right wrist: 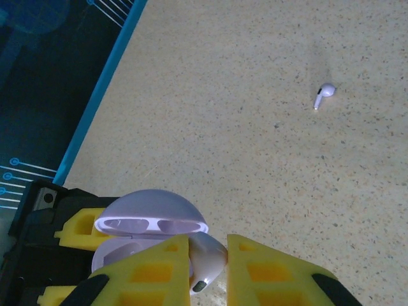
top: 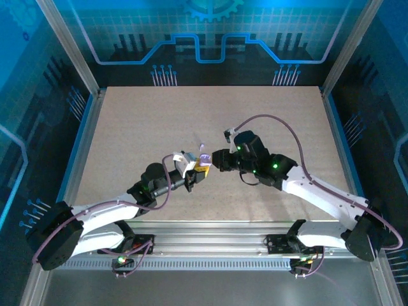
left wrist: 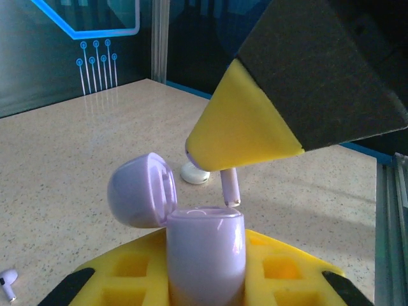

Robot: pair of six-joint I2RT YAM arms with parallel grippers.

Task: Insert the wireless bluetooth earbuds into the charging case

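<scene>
Cool bluish light, soft shadows, glare streaks on the charging case.

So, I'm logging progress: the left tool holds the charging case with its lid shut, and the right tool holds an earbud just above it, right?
No: the lid is open, tipped back, as the left wrist view shows. The left tool does hold the charging case, and the right tool holds an earbud just above it.

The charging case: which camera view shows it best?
The left wrist view: the charging case stands close up in the left gripper, lid open. The right wrist view shows the lid's inside and part of the body behind the right gripper holding an earbud. In the top external view it is a small lilac spot.
</scene>
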